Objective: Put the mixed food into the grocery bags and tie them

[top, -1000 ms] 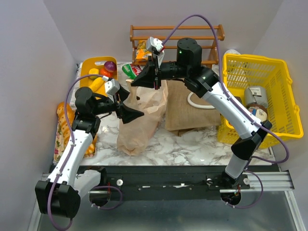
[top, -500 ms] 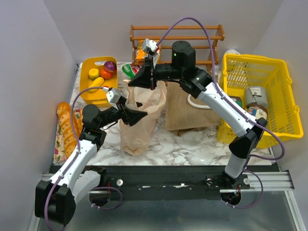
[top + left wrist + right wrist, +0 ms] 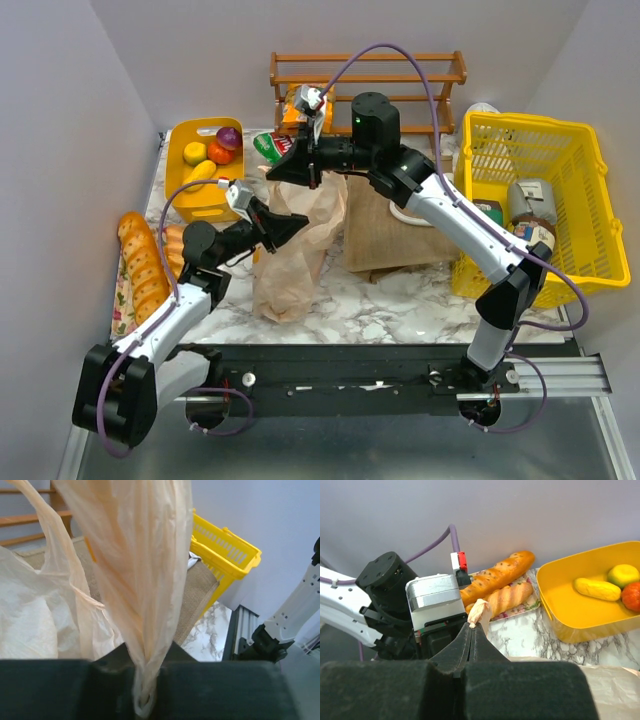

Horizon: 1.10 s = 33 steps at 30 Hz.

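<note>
The peach plastic grocery bag (image 3: pixel 292 262) stands mid-table, its two handles pulled apart. My left gripper (image 3: pixel 297 224) is shut on one twisted handle (image 3: pixel 142 630), which runs down between its jaws. Further back, my right gripper (image 3: pixel 273 172) is shut on the other handle, whose tip (image 3: pixel 480 612) pokes out above the closed fingers (image 3: pixel 471 628). The tan jute grocery bag (image 3: pixel 388 232) lies just right of the plastic one. A green snack packet (image 3: pixel 268 147) of the mixed food lies behind the bags. What is inside the bags is hidden.
A yellow mesh basket (image 3: pixel 535 205) holding jars stands at the right. At back left is a yellow tray (image 3: pixel 192 195) with fruit. Baguettes (image 3: pixel 140 268) lie on a flowered mat at the left edge. A wooden rack (image 3: pixel 368 72) stands against the back wall.
My left gripper went from open to shut on the bag handle and moved down and right toward the bag. The right gripper drifted a little left, still holding its handle.
</note>
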Tool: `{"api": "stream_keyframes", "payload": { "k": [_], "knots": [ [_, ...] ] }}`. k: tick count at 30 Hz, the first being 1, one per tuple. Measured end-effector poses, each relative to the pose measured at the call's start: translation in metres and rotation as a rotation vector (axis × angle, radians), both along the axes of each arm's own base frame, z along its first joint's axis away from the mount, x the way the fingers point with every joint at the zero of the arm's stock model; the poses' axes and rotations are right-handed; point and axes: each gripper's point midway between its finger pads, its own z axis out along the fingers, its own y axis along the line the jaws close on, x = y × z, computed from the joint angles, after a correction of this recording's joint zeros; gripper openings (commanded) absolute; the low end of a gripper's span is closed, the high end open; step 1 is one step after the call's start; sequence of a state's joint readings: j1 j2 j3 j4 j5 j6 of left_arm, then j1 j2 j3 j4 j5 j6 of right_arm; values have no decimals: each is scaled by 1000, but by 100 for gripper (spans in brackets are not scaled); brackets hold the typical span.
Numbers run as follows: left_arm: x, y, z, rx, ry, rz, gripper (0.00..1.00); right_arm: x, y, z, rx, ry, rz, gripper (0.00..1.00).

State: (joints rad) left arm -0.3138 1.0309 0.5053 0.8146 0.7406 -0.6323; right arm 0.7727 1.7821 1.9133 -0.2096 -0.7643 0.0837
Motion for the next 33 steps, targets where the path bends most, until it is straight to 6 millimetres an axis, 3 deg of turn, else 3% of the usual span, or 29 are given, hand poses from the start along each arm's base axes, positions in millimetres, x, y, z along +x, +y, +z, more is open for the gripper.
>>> {"api": "stream_keyframes", "payload": {
  "k": [2, 5, 6, 7, 9, 12, 16, 19, 22, 29, 32, 33],
  "knots": [
    [1, -1, -2, -1, 7, -3, 0, 6, 0, -1, -3, 8, -35, 2],
    [0, 1, 0, 2, 1, 13, 0, 17, -4, -2, -7, 24, -91, 37],
    [-1, 2, 1, 5, -2, 19, 0, 20, -5, -2, -6, 30, -105, 64],
    [-3, 4, 1, 14, 1, 31, 0, 25, -8, -2, -4, 35, -119, 75],
    [-6, 8, 2, 27, 1, 46, 0, 39, -18, -1, -1, 48, -157, 90],
    [-10, 14, 1, 43, 8, 70, 0, 76, -48, -2, -4, 50, -253, 95],
    [-11, 19, -6, 67, 41, 89, 0, 122, -93, -5, -23, 45, -389, 97],
    [-10, 23, -10, 78, 60, 104, 0, 143, -109, -5, -44, 12, -438, 97],
    [-10, 26, -12, 83, 67, 111, 0, 152, -105, -12, -69, -39, -429, 96],
    [-10, 27, -18, 94, 94, 115, 0, 157, -84, -64, -140, -2, -302, 90],
    [-10, 27, -21, 101, 103, 116, 0, 156, -79, -81, -155, 26, -257, 70],
    [-10, 28, -21, 103, 103, 116, 0, 156, -77, -84, -156, 28, -243, 52]
  ]
}}
